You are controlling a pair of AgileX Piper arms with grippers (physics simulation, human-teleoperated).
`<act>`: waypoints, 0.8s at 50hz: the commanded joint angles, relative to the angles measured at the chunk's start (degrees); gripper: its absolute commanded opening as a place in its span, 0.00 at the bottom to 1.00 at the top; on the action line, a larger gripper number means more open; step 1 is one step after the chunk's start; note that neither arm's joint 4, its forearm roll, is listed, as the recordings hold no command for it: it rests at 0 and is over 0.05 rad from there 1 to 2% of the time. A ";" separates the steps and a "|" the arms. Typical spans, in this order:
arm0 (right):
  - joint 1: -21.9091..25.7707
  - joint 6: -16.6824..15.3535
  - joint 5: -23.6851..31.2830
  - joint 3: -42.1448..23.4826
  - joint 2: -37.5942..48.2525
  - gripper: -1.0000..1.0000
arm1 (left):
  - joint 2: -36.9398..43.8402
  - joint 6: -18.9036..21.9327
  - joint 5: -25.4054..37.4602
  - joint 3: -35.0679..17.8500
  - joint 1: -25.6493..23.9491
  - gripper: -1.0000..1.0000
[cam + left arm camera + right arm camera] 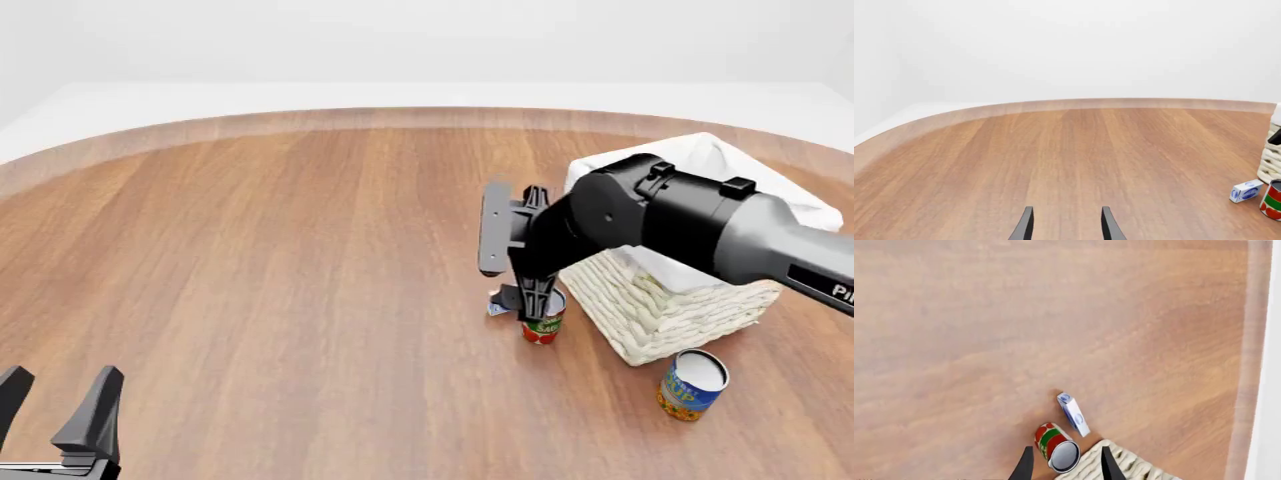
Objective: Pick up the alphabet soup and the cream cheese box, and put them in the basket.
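The right gripper (535, 296) hung with jaws apart above the red-and-green can (542, 325), the cream cheese box (502, 304) just beside it. The alphabet soup (691, 384) stood near the basket (667, 310). The left gripper (54, 400), parted, held nothing.

From my station almost nothing reads clearly: the right arm (747, 235) carries white lettering at the picture's edge, of which I can make out only "PI" before it is cut off. The soup can (691, 384), the red-and-green can (542, 325) and the small box (1245, 191) all bear marks too small and blurred to read.
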 commanded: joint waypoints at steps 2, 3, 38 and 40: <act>-0.43 -2.66 2.43 -4.04 4.24 1.00 | 0.00 0.00 0.00 0.00 0.00 1.00; -0.19 -2.61 2.66 -4.60 4.68 1.00 | 0.00 0.00 0.00 0.00 0.00 1.00; -2.58 -11.34 3.87 -9.45 17.19 1.00 | 0.00 0.00 0.00 0.00 0.00 1.00; -2.12 -11.15 3.99 -9.80 17.20 1.00 | 0.00 0.00 0.00 0.00 0.00 1.00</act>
